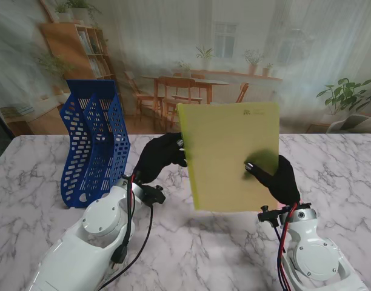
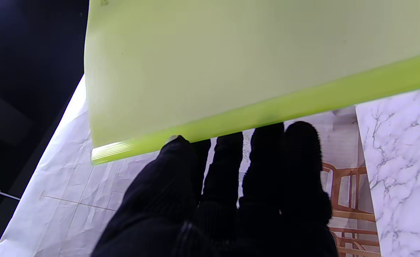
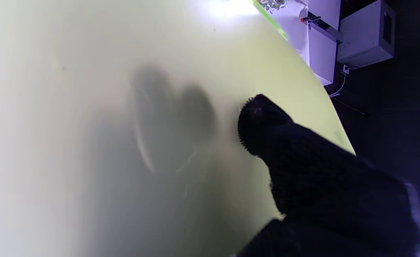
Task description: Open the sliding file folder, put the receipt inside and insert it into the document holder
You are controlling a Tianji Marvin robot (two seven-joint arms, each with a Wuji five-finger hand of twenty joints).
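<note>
Our right hand [image 1: 281, 177] pinches the yellow-green file folder [image 1: 231, 154] upright above the surface [image 1: 185, 242]; our left hand [image 1: 161, 156] grips its spine edge. Risk: the thin cover could bow or slip before reaching the blue document holder [image 1: 94, 142].

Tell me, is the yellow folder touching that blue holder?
Apart. In the stand view the yellow folder is held upright to the right of the blue holder, with bare marble table and backdrop showing between them.
</note>
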